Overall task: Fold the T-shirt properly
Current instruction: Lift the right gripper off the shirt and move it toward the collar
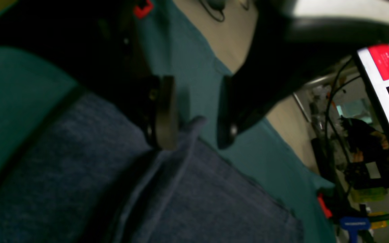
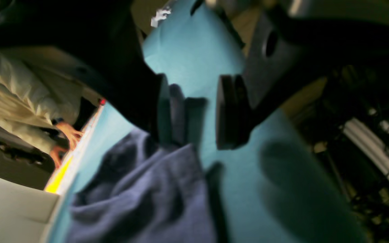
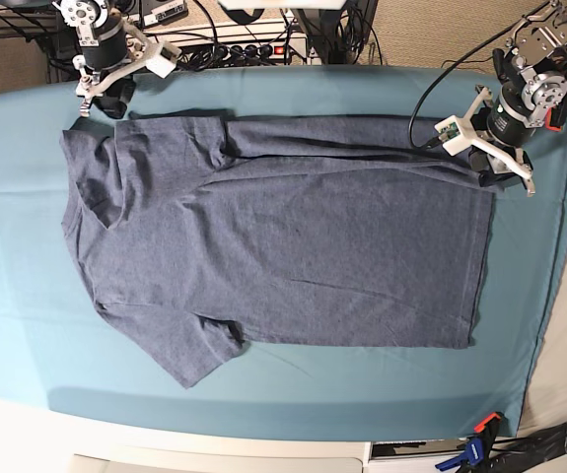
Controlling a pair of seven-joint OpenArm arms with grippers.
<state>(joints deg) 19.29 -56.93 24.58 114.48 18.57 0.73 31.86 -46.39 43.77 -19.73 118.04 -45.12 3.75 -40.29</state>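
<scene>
a bench (image 3: 27,325) draped in a teal cloth (image 3: 263,394) is seen in the base view, with one t-shirt (image 3: 293,256) spread flat across it and two arms at its far corners. in the left wrist view, the left pincer (image 1: 194,111) is held apart, one pad above the hem corner. in the right wrist view, the right pincer (image 2: 194,111) is likewise apart, fabric bunched below one pad. if either is closed off-centre, only one layer may be caught, or the cloth pinched along with it, and the fold skewed.
</scene>
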